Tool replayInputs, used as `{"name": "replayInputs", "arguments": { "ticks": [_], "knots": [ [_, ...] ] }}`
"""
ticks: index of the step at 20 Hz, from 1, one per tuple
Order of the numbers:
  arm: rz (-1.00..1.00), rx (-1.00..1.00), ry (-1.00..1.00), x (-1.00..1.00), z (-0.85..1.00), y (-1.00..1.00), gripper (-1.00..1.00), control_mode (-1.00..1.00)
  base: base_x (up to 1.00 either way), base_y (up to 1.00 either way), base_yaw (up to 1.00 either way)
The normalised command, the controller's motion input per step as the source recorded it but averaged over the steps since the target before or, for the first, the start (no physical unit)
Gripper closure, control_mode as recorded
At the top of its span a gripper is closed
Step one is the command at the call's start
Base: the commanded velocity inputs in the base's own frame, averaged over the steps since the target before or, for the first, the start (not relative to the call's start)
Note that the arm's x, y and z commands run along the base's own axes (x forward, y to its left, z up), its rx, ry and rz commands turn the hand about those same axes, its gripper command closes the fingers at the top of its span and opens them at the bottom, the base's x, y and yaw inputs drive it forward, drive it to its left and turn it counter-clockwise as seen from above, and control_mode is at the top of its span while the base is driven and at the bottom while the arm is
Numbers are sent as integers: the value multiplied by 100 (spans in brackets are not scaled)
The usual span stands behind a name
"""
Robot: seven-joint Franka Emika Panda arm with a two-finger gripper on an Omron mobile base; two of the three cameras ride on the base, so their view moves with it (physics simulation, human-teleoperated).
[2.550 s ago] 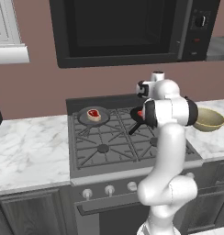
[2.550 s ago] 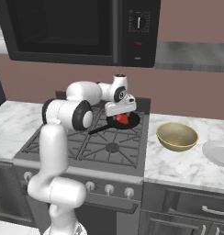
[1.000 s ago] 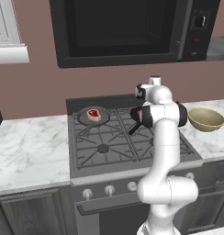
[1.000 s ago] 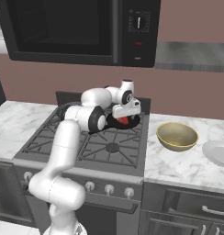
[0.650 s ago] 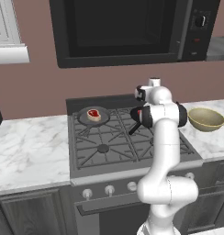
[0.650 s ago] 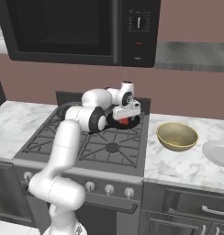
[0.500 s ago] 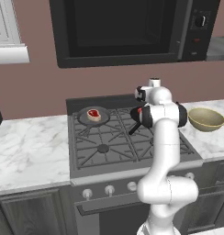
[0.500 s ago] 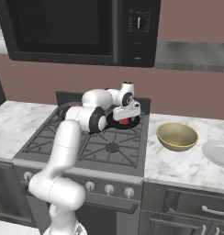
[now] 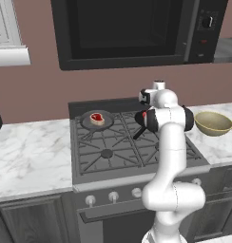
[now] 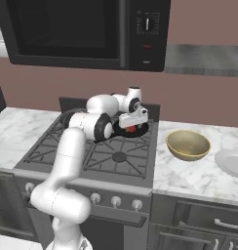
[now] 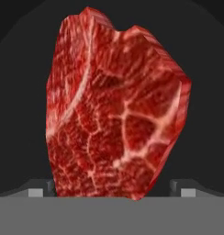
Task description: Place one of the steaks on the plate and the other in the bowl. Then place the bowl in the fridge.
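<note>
On the stove's left rear, one steak (image 9: 96,118) is seen lying in a grey pan (image 9: 97,121). Further right, in the black pan (image 10: 132,129), the second steak (image 11: 116,108) lies directly under the gripper (image 10: 132,123). Its long axis apparently runs between the wide-spread fingers (image 11: 36,191), and nothing is held. Rightward sit the bowl (image 10: 188,144) and plate (image 10: 231,162).

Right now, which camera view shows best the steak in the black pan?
The hand view: the steak is close up, lying on the black pan with marbling clear. In the right base view it is a red speck under the hand. The left base view shows a red sliver beside the arm.
</note>
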Motion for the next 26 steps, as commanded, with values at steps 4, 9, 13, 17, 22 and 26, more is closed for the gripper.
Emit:
{"name": "replayInputs", "arguments": {
  "ticks": [4,9,13,17,22,26],
  "knots": [
    [1,0,1,-1,-19,20,-100,-100,0,0,0],
    [0,0,4,-3,-23,28,100,-100,0,0,0],
    [0,0,8,-5,-28,34,100,-100,0,0,0],
    [0,0,6,-2,-19,29,100,-100,0,0,0],
    [0,1,-1,-11,1,2,100,-100,0,0,0],
    [-12,14,-8,-16,38,-6,100,-100,0,0,0]
  ]
}}
